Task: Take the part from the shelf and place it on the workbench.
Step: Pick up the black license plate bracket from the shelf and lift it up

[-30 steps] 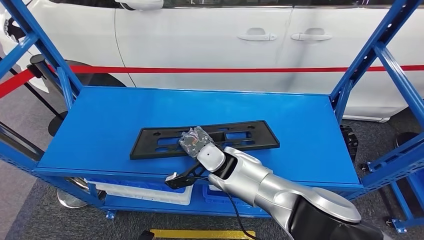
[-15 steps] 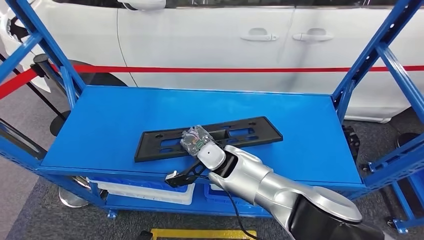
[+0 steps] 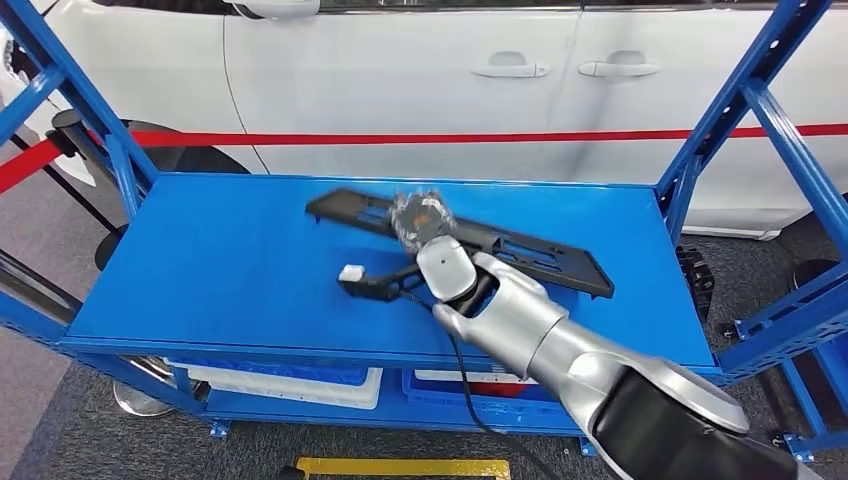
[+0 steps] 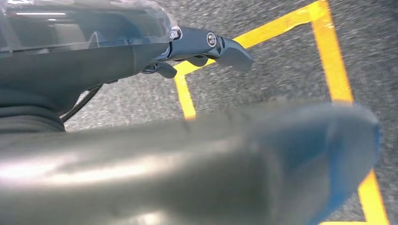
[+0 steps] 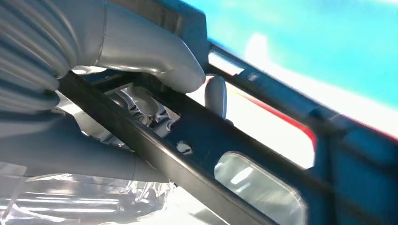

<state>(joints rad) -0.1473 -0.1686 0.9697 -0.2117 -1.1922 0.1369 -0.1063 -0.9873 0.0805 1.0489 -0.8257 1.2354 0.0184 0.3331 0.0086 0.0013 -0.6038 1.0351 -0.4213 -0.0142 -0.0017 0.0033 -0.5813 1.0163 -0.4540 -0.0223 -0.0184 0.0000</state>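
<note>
The part is a long black plastic frame (image 3: 545,259) with cut-out slots. My right hand (image 3: 420,219) grips it near its middle and holds it tilted above the blue shelf top (image 3: 220,260), one end pointing to the back left and the other to the right. In the right wrist view my thumb (image 5: 155,56) presses on the black frame (image 5: 225,154) while the fingers wrap it from underneath. My left hand (image 4: 202,44) hangs over the grey floor, fingers apart and holding nothing.
Blue uprights (image 3: 715,125) stand at both ends of the shelf. A white car (image 3: 420,80) and a red barrier tape (image 3: 300,138) lie behind it. Blue bins (image 3: 290,376) sit on the lower level. Yellow lines (image 4: 333,51) mark the floor.
The black frame has come up off the shelf top and swung round, now further back and to the right in my right hand. The right arm has stretched forward with it.
</note>
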